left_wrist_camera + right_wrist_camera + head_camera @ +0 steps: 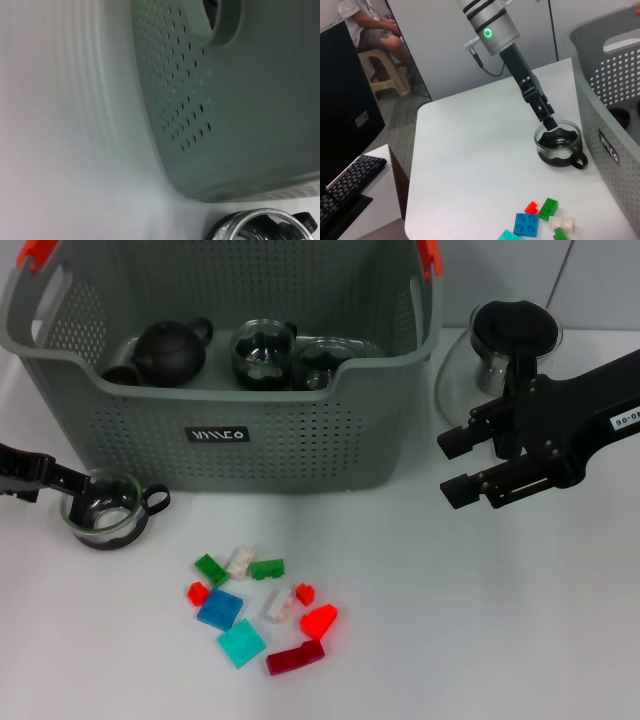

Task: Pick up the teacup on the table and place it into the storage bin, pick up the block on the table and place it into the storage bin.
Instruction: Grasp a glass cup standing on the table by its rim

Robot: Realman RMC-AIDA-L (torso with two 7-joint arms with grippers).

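The teacup [105,508], clear glass with a black base and handle, stands on the white table left of the storage bin's front; it also shows in the other views [260,227] [560,145]. My left gripper [68,484] reaches in from the left, its tip at the cup's rim [549,121]. Several small blocks [260,605] in red, green, blue, teal and white lie scattered in front of the bin [540,220]. The grey-green perforated storage bin [300,440] [240,100] [615,100] stands at the back. My right gripper [462,466] hovers open and empty right of the bin.
Inside the bin sit a black teapot [170,350] and two glass cups [265,352] [320,362]. A glass teapot with a black lid [510,335] stands behind my right arm. The right wrist view shows the table's far edge [415,150], with a desk and keyboard [350,175] beyond.
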